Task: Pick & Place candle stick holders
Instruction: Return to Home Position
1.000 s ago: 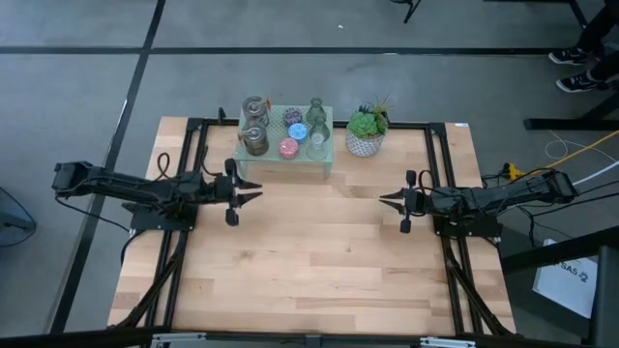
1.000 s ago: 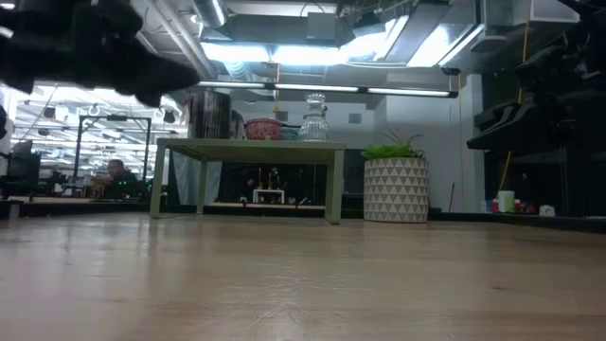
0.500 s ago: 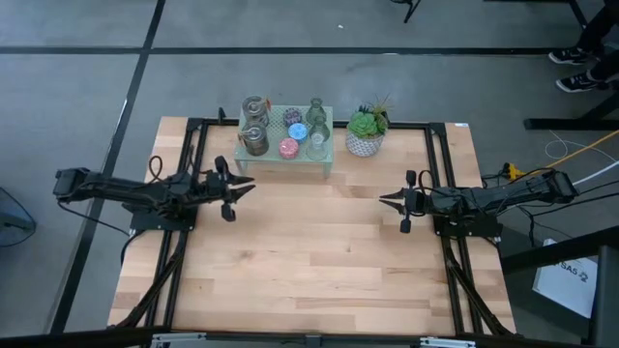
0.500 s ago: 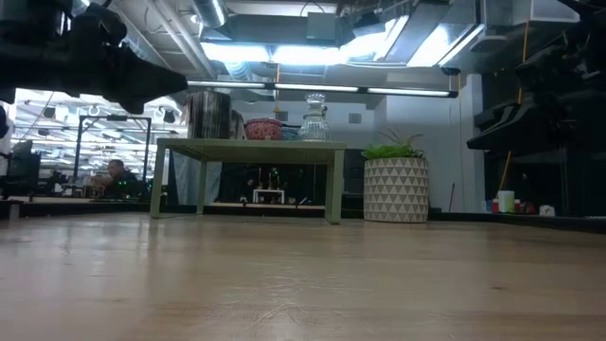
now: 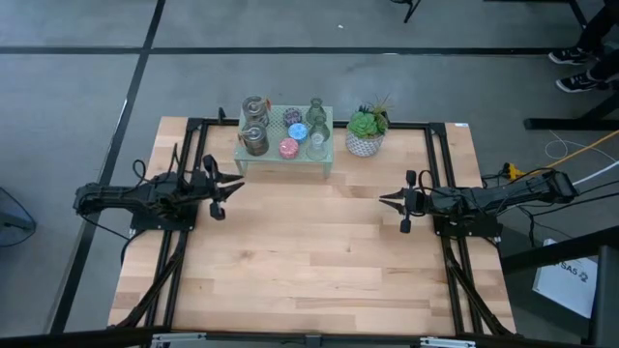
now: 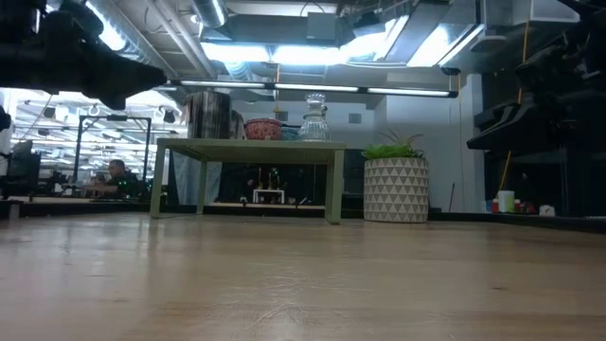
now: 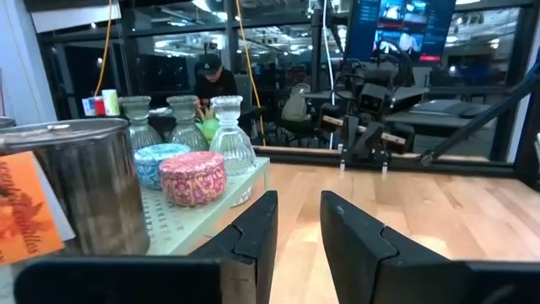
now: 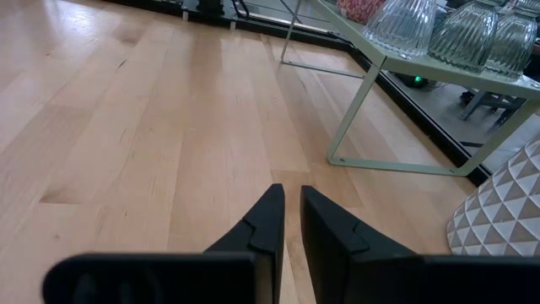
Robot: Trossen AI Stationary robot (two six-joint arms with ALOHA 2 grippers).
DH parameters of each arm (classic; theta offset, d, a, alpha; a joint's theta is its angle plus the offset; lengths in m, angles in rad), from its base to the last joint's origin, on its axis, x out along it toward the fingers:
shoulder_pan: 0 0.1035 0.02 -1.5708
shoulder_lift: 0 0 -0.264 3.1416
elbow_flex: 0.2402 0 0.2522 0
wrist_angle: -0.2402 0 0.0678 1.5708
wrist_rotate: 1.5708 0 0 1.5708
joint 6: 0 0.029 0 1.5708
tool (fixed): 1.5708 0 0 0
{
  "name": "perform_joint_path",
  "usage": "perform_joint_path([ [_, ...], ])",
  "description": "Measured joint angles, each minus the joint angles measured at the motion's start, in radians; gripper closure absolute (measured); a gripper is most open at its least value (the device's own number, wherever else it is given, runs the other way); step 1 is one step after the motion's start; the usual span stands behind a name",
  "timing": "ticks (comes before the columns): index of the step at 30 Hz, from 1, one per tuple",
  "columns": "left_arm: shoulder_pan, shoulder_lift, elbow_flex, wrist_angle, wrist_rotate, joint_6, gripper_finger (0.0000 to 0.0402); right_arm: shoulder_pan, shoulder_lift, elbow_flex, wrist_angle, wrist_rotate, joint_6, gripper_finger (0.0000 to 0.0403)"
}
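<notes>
Several candle stick holders stand on the mint-green mesh stand [image 5: 327,155] at the table's far middle: two silver tins [image 5: 255,140], a pink one [image 5: 288,148], a blue one [image 5: 298,131], a purple one [image 5: 292,116] and ribbed glass ones [image 5: 316,145]. My left gripper [image 5: 238,184] hovers just left of the stand's near left corner, pointing level toward the right, open with nothing between its fingers [image 7: 261,224]. The silver tin [image 7: 76,186], pink holder [image 7: 192,177] and a glass holder [image 7: 231,148] show close by it. My right gripper [image 5: 382,200] waits shut over the table's right half, empty.
A green plant in a white patterned pot [image 5: 367,135] stands right of the stand at the far edge. The stand's thin legs [image 8: 354,110] rest on the wood. Bare wooden table [image 5: 309,261] stretches between the arms and toward the near edge. A person sits in the room beyond.
My left gripper has drawn back toward the table's left edge, away from the middle, and slightly toward the far edge, ending beside the stand's left corner. Its finger gap looks the same. My right arm and the holders have kept still.
</notes>
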Motion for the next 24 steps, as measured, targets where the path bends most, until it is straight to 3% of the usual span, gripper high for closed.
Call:
perform_joint_path([
  [16, 0.003, 0.014, 0.0, -0.058, 0.185, 0.069, 0.0316, 0.0, 0.0, 0.0, 0.001, 0.0, 0.0, 0.0359],
  [24, 0.003, 0.022, 0.0, -0.057, 0.165, 0.126, 0.0316, 0.0, 0.0, 0.0, 0.001, 0.0, 0.0, 0.0359],
])
